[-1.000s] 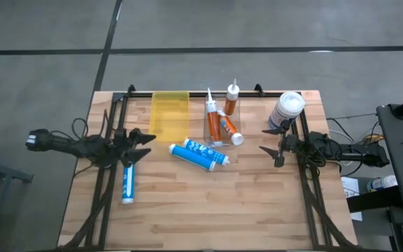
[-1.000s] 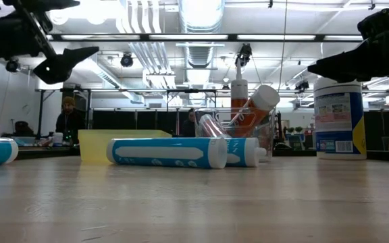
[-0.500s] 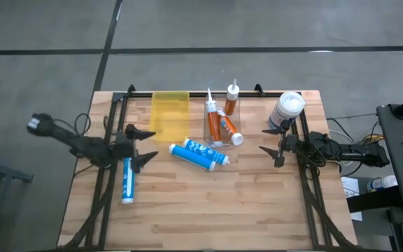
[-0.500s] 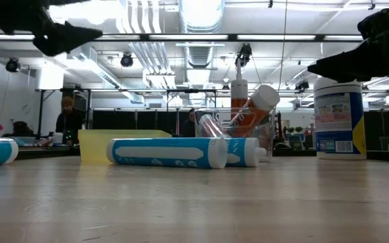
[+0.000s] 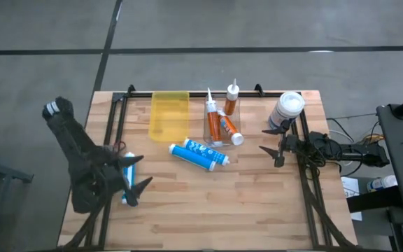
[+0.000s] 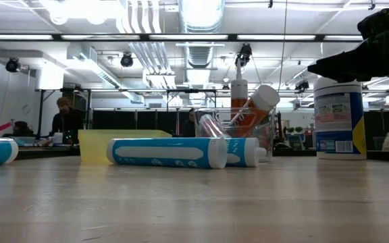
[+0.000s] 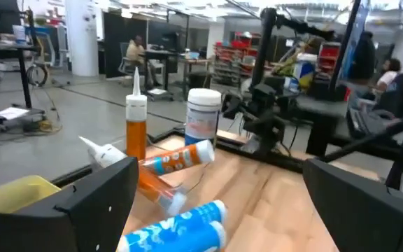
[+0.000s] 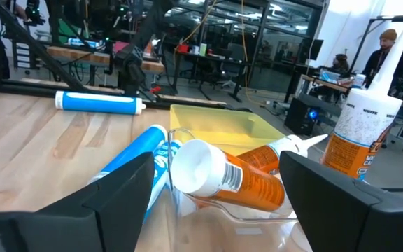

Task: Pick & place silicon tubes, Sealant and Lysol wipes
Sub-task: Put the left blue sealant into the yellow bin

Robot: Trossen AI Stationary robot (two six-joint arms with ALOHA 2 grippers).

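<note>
My left gripper [image 5: 145, 170] is open over the table's left side, above a lone blue-and-white tube [image 5: 126, 189] that lies flat; it touches nothing [image 7: 219, 175]. Two more blue tubes [image 5: 199, 154] lie side by side mid-table. My right gripper [image 5: 262, 139] is open and empty at the right, beside the Lysol wipes canister [image 5: 287, 110], which stands upright on its base [image 6: 340, 118]. Orange sealant tubes [image 5: 224, 127] lean in a clear container, and one [image 5: 231, 98] stands upright behind it.
A yellow bin [image 5: 169, 115] sits at the far left-centre. The clear container [image 5: 214, 126] stands between it and the canister. Bare wood lies along the near half of the table [image 5: 222, 210]. People show in the room behind [image 6: 63, 121].
My left gripper has swung toward the table's near edge and risen out of the low view, still open. It now hangs over the lone blue tube. The tubes, the containers and the canister have stayed where they were.
</note>
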